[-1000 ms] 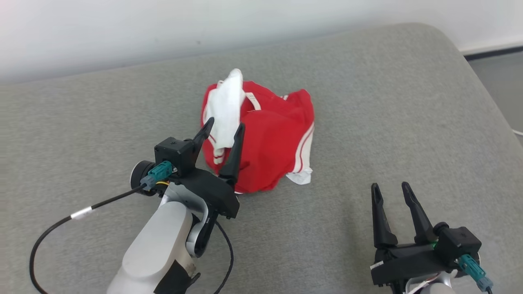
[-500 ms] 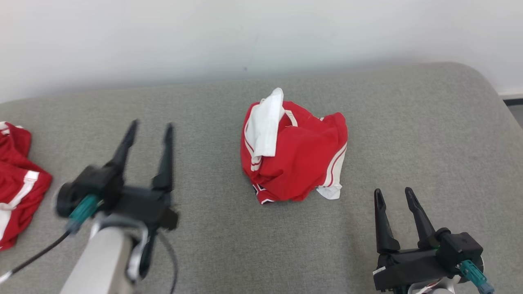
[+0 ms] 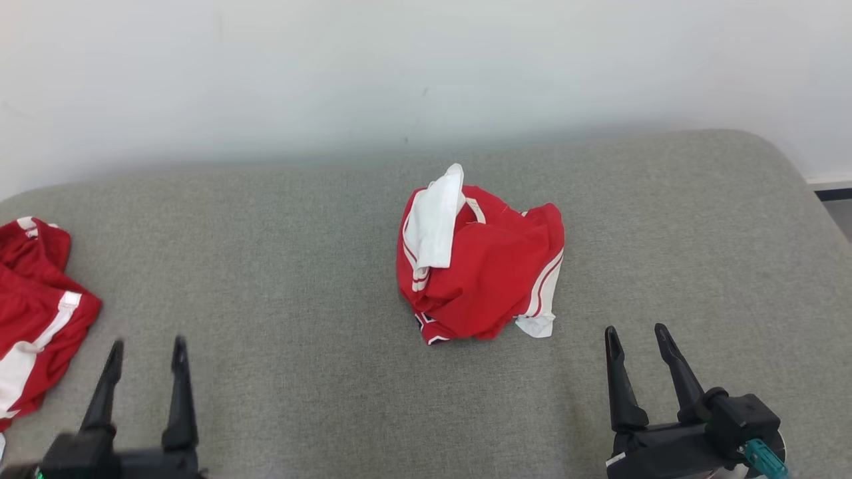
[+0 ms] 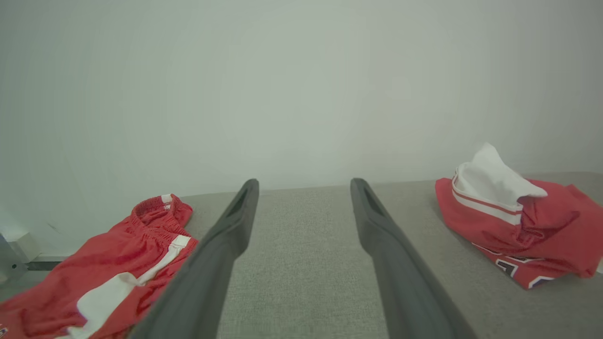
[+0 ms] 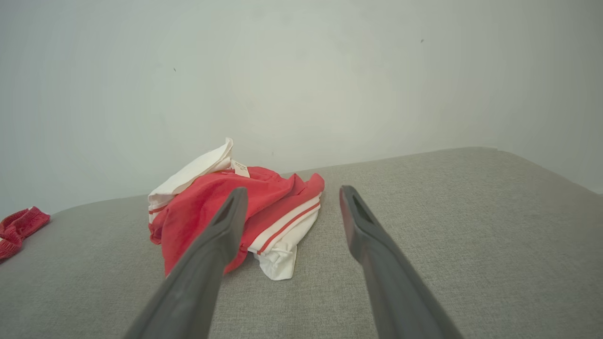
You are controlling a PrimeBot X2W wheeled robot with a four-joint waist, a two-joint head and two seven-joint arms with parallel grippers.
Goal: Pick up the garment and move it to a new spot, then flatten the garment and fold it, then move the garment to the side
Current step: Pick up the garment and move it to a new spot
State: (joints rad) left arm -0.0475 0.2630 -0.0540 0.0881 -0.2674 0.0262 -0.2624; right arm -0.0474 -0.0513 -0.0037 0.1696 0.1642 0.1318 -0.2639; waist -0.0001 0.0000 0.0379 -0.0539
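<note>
1. White wall (image 3: 266, 66), plain, behind the work area.
2. Grey fabric-covered counter (image 3: 299, 266), rounded far-right corner.
3. Crumpled red jersey garment with white trim (image 3: 486, 273), the task piece: bunched in a heap at mid-counter, white panel folded over its top, untouched.
4. Second red garment with white stripe (image 3: 33, 299), at the counter's far left edge, well apart from the heap. Not an obstacle, but not to be gathered by mistake.
5. Left end effector (image 3: 147, 344), near edge, left; jaws spread, empty.
6. Right end effector (image 3: 636, 329), near edge, right, close to the heap; jaws spread, empty.

Handling note: flattening appears due. Pinch single outer edges, such as the white hem corner (image 3: 534, 324), one per side. Draw them apart low over the counter, avoiding doubled layers.
</note>
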